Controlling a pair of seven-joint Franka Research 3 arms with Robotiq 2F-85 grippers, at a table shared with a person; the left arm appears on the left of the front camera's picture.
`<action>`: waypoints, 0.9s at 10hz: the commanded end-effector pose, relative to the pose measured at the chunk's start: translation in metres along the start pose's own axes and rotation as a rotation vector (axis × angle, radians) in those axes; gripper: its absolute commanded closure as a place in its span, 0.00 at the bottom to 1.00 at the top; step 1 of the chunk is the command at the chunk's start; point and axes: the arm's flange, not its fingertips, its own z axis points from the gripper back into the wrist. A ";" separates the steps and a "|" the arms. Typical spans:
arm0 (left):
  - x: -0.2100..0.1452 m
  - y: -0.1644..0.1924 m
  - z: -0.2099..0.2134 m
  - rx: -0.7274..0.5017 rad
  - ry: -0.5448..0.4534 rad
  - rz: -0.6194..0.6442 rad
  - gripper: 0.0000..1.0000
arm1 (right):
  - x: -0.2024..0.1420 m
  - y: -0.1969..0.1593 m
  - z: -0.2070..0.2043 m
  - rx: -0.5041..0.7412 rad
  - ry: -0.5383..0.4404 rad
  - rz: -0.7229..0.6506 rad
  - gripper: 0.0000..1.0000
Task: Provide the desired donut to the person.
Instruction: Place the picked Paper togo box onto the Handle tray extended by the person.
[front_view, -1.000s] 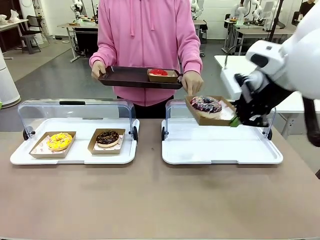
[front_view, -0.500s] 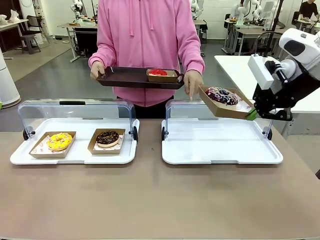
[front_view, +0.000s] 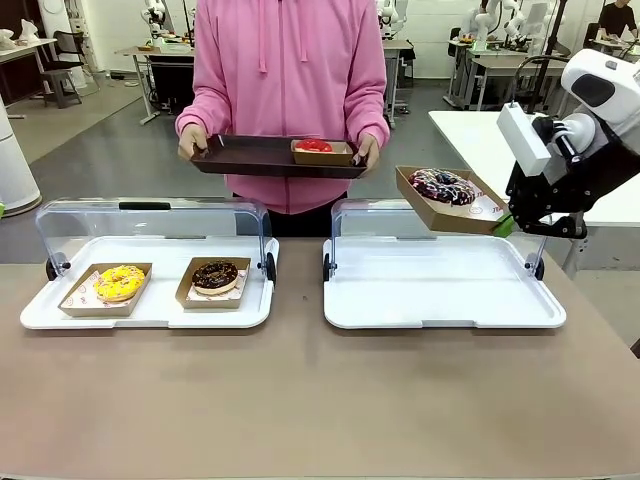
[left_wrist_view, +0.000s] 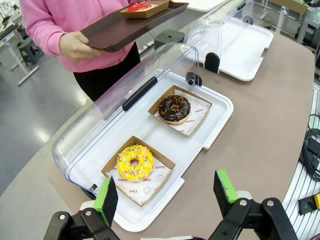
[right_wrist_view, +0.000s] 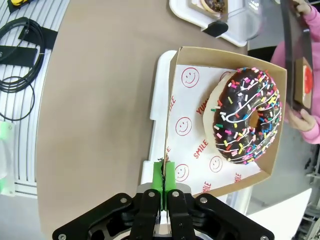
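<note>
Front view: the person (front_view: 290, 80) in a pink hoodie stands across the bench (front_view: 300, 400), both hands on a dark serving tray (front_view: 250, 155) that carries a red-iced donut (front_view: 315, 146) in a cardboard box. The right gripper (front_view: 505, 225) holds a tilted cardboard box (front_view: 480, 222) with a sprinkled chocolate donut (front_view: 442, 185) in the air above the right white display tray (front_view: 440, 295), near the serving tray but apart from it. On the left display tray (front_view: 150, 315) sit a yellow donut (front_view: 119, 282) and a chocolate donut (front_view: 215, 274), each in its own box.

Left wrist view: the left gripper (left_wrist_view: 165, 192) hangs with its jaws wide apart and nothing between them, over the near edge of the left display tray, whose clear lid (left_wrist_view: 125, 100) is raised.

Right wrist view: the right gripper's green pads (right_wrist_view: 169, 175) are pinched together on the box's thin side wall, the sprinkled donut lying just beyond.
</note>
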 end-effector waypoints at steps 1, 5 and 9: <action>0.000 0.001 0.000 -0.006 -0.011 0.007 0.00 | 0.002 0.001 0.000 0.002 0.003 0.004 1.00; 0.000 0.001 0.000 -0.006 -0.011 0.007 0.00 | 0.002 0.001 0.000 0.002 0.003 0.004 1.00; 0.000 0.001 0.000 -0.006 -0.011 0.007 0.00 | 0.002 0.001 0.000 0.002 0.003 0.004 1.00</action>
